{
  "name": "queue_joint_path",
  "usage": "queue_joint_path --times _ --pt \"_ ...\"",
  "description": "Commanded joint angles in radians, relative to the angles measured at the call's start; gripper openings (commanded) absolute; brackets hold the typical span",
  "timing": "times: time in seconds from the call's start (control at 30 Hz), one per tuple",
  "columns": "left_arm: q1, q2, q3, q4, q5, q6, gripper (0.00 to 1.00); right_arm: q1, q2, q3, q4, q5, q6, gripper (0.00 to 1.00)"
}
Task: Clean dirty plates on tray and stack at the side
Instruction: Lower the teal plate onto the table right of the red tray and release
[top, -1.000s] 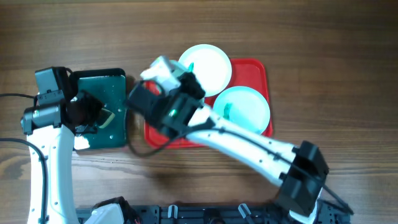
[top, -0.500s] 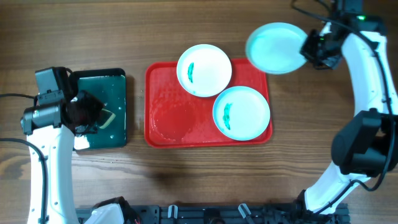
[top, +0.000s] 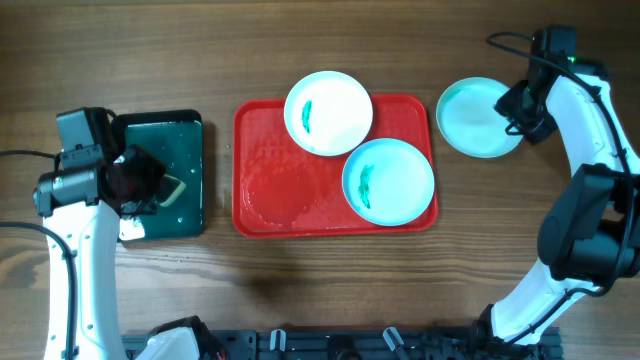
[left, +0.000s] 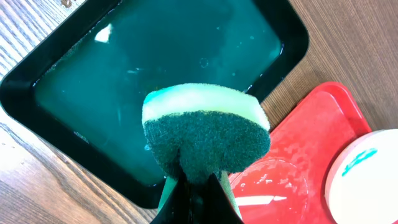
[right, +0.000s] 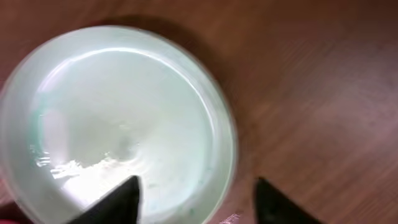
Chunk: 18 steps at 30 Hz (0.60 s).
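At the centre of the wooden counter (top: 330, 290), seen from overhead, lies a large red rectangular plastic tray (top: 262, 205) with rounded corners and a raised rim. Its bare 9 o'clock half shines with wet marks.

A small round white plate (top: 340, 118) sits at the tray's 12 o'clock edge and reaches out over the rim. It has a green smear left of its centre. A small round pale aqua plate (top: 400, 180) lies flat in the tray's 4 o'clock part, also with a green smear near its centre. The two plates meet at their edges.

A second pale aqua round plate (top: 470, 120) lies off the tray, on the counter near the tray's 2 o'clock corner. In the right wrist view, which is blurred, its inside shows wet glints. The right arm's fingers (right: 122, 200) are at this plate's 3 o'clock edge. They are spread wide and released, raised above the plate's rim.

A smaller dark green-black rectangular tray (top: 185, 135) holding water stands just beside the red tray, at its 9 o'clock side. Above it, the left arm's fingers (left: 193, 204) are clenched on a sponge with a pale top and a dark green scouring face (left: 208, 140).
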Motion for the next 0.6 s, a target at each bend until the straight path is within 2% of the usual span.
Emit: queue_joint_path --times 0.0,0.1,0.17,0.27,0.37,0.47,0.57 --pt "0.003 0.002 0.005 0.003 0.012 0.001 0.04 0.0 -0.011 -0.002 0.061 -0.293 -0.216 0.64" --pt "0.003 0.002 0.005 0.004 0.012 0.001 0.04 0.035 -0.011 -0.002 0.126 -0.574 -0.346 0.64" --pt "0.003 0.003 0.005 0.005 0.012 0.001 0.04 0.119 -0.011 -0.002 0.174 -0.628 -0.38 0.66" --pt "0.003 0.008 0.005 0.006 0.012 0.001 0.04 0.278 -0.005 -0.003 0.232 -0.448 -0.378 0.7" --pt "0.003 0.018 0.005 0.007 0.027 0.002 0.04 0.426 0.03 -0.003 0.312 -0.335 -0.373 0.81" --pt "0.003 0.031 0.005 0.006 0.028 0.002 0.04 0.541 0.09 -0.003 0.359 -0.134 -0.264 0.8" --pt "0.003 0.032 0.005 0.007 0.031 0.002 0.04 0.575 0.14 -0.003 0.381 -0.041 -0.244 0.79"
